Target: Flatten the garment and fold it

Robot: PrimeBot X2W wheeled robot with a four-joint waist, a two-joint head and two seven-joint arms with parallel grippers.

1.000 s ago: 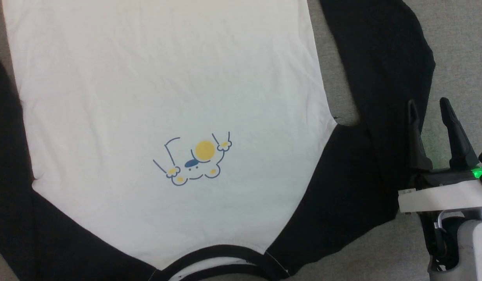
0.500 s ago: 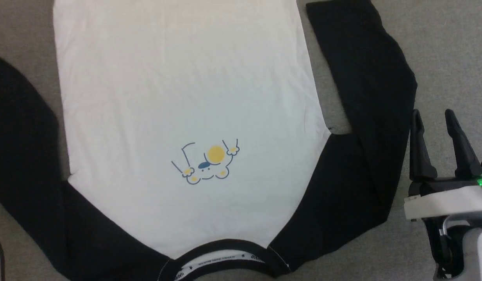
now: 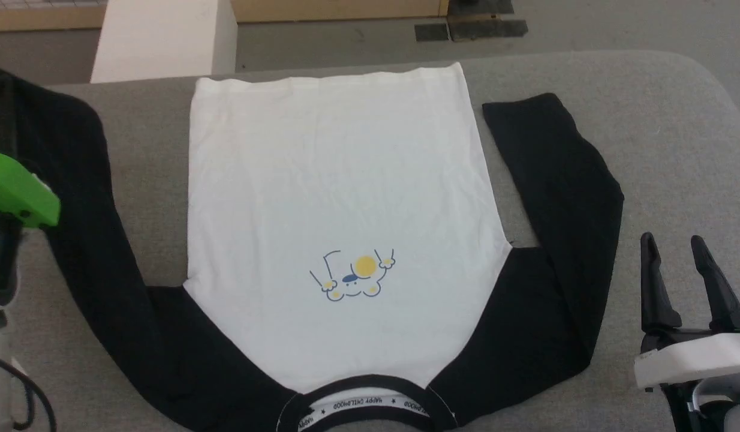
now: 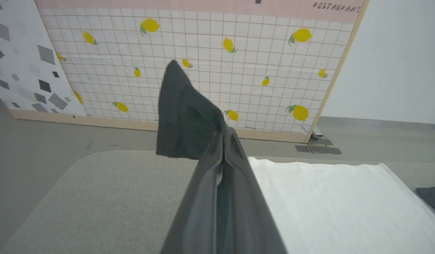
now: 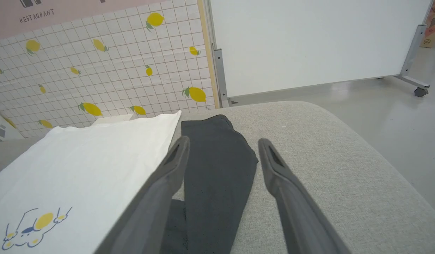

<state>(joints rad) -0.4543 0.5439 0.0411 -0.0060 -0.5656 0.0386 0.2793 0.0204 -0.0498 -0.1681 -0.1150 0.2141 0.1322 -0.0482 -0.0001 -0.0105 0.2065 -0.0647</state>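
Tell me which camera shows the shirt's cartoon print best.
The head view: the print sits whole and flat near the middle. The right wrist view catches it slanted in its lower left corner; the left wrist view looks over the shirt where it is plain white.

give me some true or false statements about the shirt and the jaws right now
1. The left jaws are shut on a black sleeve of the garment. True.
2. The right jaws grip cloth too. False: they stand open beside the other sleeve, holding nothing.
3. The cartoon print faces up. True.
4. The garment is folded in half. False: its white body lies spread flat on the grey cushion.
5. The neckband lies at the far edge. False: it is nearest the robot.
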